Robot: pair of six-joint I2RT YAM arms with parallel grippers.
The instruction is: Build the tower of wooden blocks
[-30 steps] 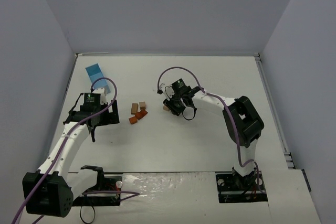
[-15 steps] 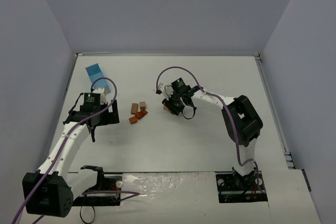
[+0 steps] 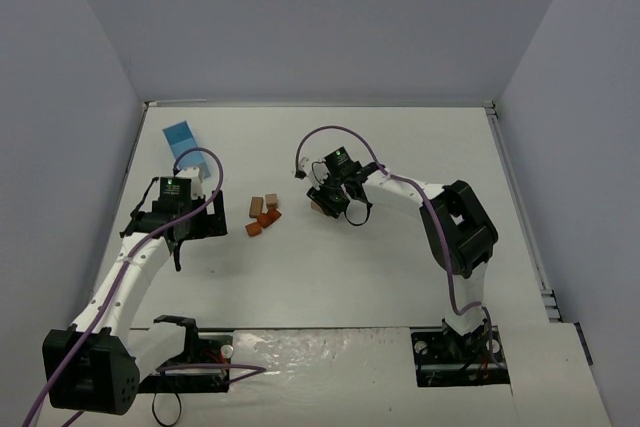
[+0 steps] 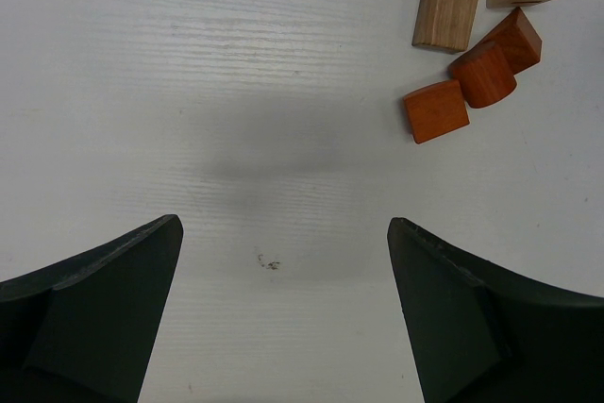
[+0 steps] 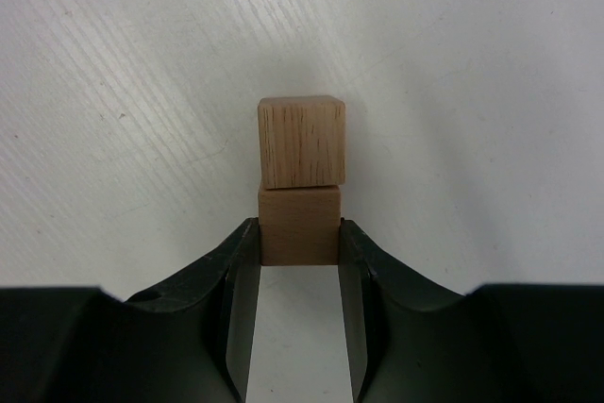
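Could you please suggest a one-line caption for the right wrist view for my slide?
Right gripper, jaws shut on a tan block, a second tan block touching its far edge.

No legible text or labels anywhere.

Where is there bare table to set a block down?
Bare white table lies between the loose tan and reddish-brown wooden blocks and the arm bases, and along the far edge right of the light-blue box. Crowded between those blocks and the right gripper.
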